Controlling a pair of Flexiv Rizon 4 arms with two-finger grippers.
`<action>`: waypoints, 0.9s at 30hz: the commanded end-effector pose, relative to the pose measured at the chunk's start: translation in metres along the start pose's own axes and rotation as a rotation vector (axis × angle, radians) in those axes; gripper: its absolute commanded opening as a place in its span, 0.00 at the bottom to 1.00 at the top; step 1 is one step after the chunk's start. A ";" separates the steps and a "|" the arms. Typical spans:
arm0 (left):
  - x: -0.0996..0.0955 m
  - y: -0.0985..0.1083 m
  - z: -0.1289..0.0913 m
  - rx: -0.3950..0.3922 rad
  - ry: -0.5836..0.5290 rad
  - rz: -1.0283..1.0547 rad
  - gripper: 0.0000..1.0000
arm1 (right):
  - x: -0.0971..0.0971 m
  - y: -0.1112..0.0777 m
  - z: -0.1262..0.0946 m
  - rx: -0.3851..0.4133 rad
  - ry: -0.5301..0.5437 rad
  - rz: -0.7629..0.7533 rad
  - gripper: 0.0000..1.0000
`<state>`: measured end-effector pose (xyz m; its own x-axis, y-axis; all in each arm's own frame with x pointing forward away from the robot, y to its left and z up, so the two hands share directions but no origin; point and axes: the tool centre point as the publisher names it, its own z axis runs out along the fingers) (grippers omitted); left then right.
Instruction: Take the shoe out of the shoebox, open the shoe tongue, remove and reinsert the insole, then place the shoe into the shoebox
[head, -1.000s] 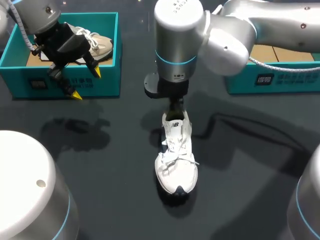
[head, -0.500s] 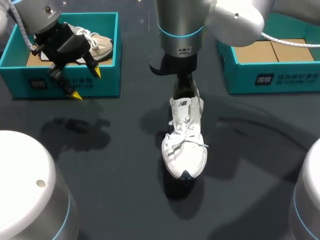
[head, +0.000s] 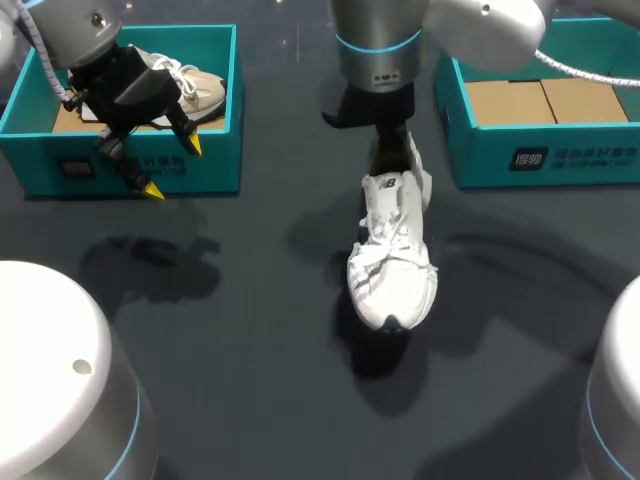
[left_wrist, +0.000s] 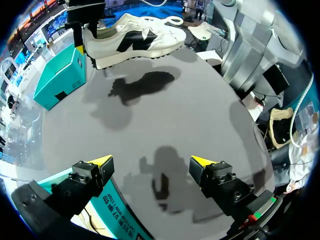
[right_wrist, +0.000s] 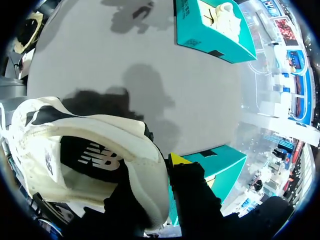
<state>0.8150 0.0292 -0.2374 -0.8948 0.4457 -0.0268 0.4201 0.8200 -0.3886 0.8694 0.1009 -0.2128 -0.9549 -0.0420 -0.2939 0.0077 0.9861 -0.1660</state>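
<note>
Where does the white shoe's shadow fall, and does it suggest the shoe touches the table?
Head view: the white shoe throws its shadow past its toe. Left wrist view: the shadow lies on the table, apart from the shoe: lifted.

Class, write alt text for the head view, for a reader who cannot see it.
The right tool holds a white shoe by its heel above a dark table, beside the teal right shoebox. The left tool hangs open at the teal left shoebox, which holds another shoe.
</note>
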 end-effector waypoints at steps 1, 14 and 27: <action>0.000 0.000 0.000 -0.002 0.001 0.000 1.00 | -0.042 -0.050 -0.031 0.030 -0.004 -0.027 0.00; 0.000 0.000 0.000 -0.002 0.001 0.000 1.00 | -0.104 -0.107 -0.033 0.028 -0.064 -0.068 0.00; 0.000 0.000 0.000 -0.002 0.001 0.000 1.00 | -0.140 -0.157 -0.035 0.073 -0.062 -0.124 0.00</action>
<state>0.8151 0.0293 -0.2373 -0.8949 0.4456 -0.0267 0.4200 0.8201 -0.3886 0.9742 -0.0196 -0.1266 -0.9234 -0.1639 -0.3472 -0.0633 0.9569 -0.2833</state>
